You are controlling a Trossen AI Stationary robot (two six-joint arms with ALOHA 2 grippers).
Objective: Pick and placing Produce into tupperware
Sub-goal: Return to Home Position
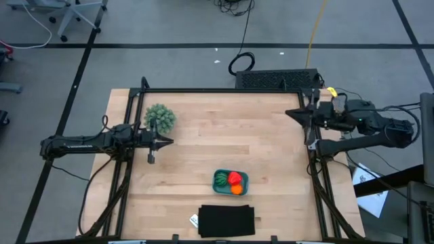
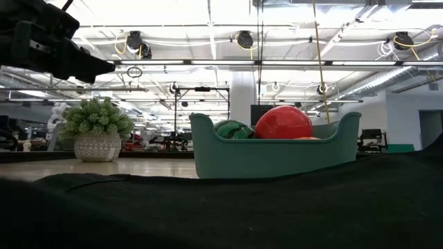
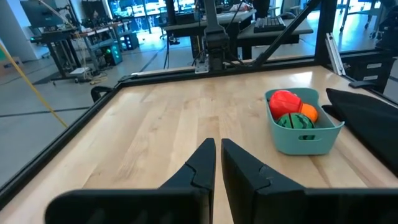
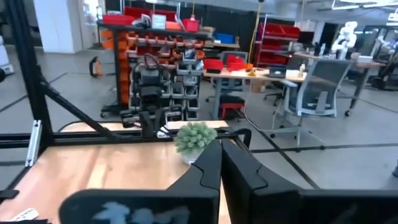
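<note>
— Where is the produce?
— All 3, the red piece (image 3: 284, 101), orange piece (image 3: 309, 114) and striped green piece (image 3: 295, 121), lie inside the teal tupperware (image 3: 303, 142) on the tabletop (image 1: 203, 135), near the black mat (image 1: 227, 220).
— The pincers?
— Left pincer (image 1: 168, 141) clenched beside the plant (image 1: 160, 116); right pincer (image 1: 293, 113) clenched at the tabletop's right edge.

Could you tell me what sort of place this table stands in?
Probably a robotics lab or workshop: racks of parts bins and an office chair stand beyond the wooden table, with long ceiling lights overhead.
</note>
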